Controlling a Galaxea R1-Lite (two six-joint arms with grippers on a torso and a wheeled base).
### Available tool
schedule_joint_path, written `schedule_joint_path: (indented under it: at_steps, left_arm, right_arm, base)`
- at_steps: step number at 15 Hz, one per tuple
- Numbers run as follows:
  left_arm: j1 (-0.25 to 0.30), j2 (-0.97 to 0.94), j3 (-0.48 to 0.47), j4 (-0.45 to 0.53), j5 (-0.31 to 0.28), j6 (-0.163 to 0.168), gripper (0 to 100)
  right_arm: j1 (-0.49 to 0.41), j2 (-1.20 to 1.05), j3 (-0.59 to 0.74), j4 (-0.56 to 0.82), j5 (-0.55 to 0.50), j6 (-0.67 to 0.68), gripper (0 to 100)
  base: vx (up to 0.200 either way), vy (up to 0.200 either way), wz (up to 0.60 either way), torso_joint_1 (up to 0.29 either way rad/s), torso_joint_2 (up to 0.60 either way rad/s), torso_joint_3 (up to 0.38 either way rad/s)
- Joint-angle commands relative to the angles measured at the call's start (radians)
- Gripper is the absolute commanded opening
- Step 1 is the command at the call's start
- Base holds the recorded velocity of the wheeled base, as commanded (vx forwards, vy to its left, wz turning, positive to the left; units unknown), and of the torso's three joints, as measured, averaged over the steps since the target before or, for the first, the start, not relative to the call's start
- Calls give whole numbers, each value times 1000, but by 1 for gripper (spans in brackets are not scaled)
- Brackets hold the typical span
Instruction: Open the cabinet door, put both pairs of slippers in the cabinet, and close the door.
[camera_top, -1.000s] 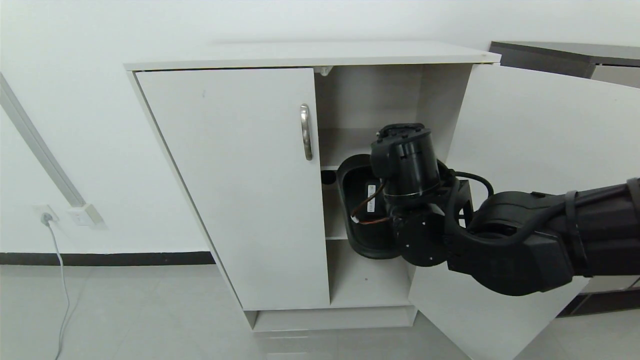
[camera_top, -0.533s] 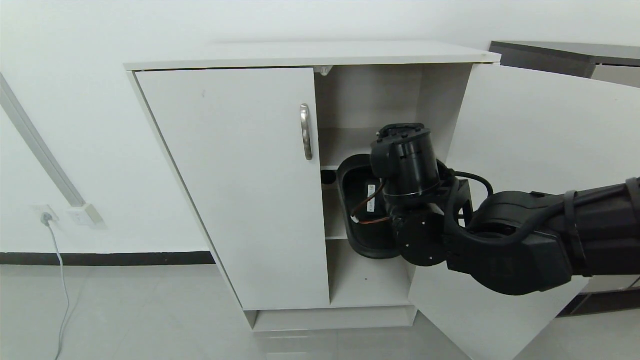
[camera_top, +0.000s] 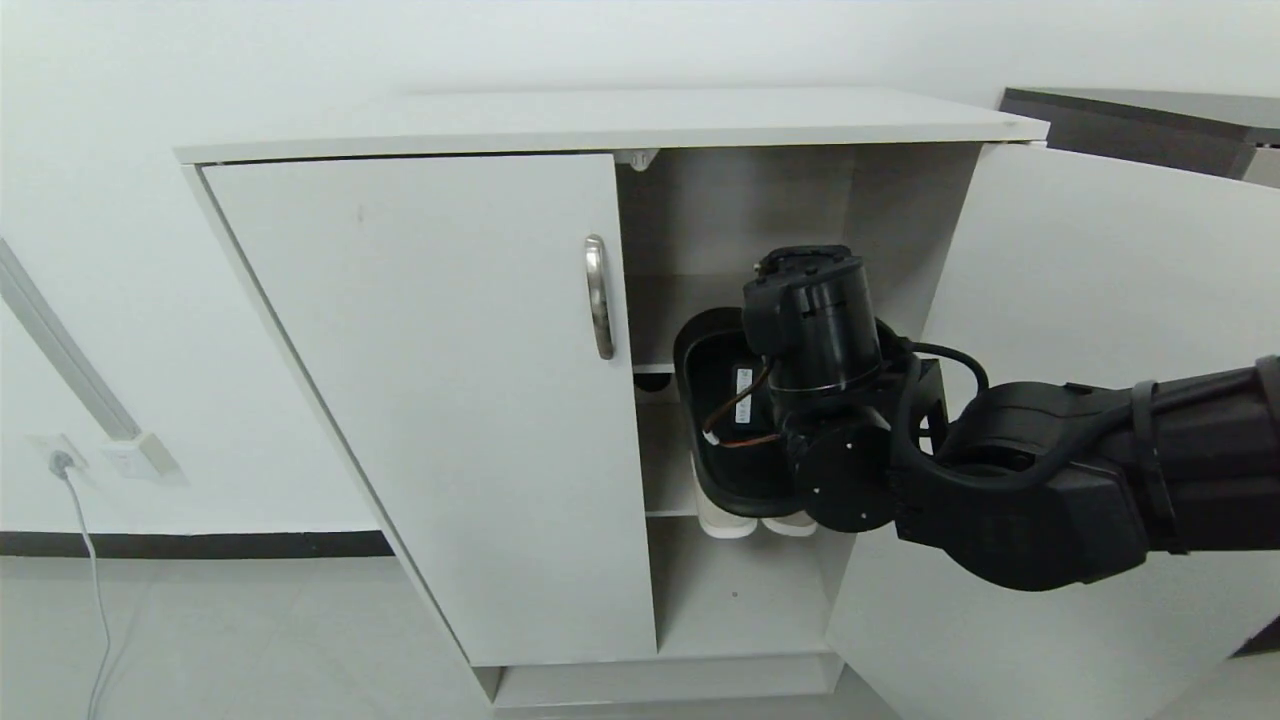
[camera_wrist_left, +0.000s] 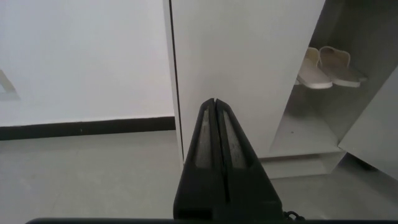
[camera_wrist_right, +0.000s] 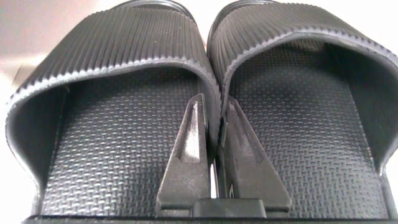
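Observation:
The white cabinet (camera_top: 600, 115) has its left door (camera_top: 430, 400) closed and its right door (camera_top: 1080, 300) swung wide. My right arm holds a pair of black slippers (camera_top: 725, 420) upright in the opening, in front of the middle shelf. In the right wrist view my right gripper (camera_wrist_right: 214, 124) is shut on the touching inner edges of the black slippers (camera_wrist_right: 124, 81). A pair of white slippers (camera_top: 755, 525) lies on the shelf just under them. My left gripper (camera_wrist_left: 214, 109) is shut and empty, low in front of the closed door, with the white slippers (camera_wrist_left: 326, 67) off to one side.
The closed door carries a metal handle (camera_top: 597, 297). A wall socket with a cable (camera_top: 60, 463) sits low at the left. A dark desk (camera_top: 1150, 120) stands behind the open door. The bottom shelf (camera_top: 730, 590) holds nothing, and open floor lies at the left front.
The whole head picture has shifted, so the cabinet looks nearer. The white slippers now show beneath the black pair. The right arm keeps its pose and grip.

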Motion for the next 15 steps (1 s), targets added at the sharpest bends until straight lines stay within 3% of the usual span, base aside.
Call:
schedule_joint_path:
  at_steps: [1, 5, 10, 15]
  left_arm:
    - [0, 1, 0, -1, 0, -1, 0]
    - [0, 1, 0, 0, 2, -1, 0]
    - [0, 1, 0, -1, 2, -1, 0]
    - [0, 1, 0, -1, 2, -1, 0]
  right_arm:
    - [-7, 10, 1, -3, 1, -1, 0]
    - [-31, 38, -7, -6, 9, -1, 0]
    - [-105, 108, -113, 5, 78, -15, 0]
    - [-116, 160, -245, 42, 133, -79, 0]
  base:
    - [200, 0, 0, -2, -2, -7]
    - [0, 0, 0, 0, 0, 0]
    - [0, 0, 0, 0, 0, 0]
    - [0, 0, 0, 0, 0, 0]
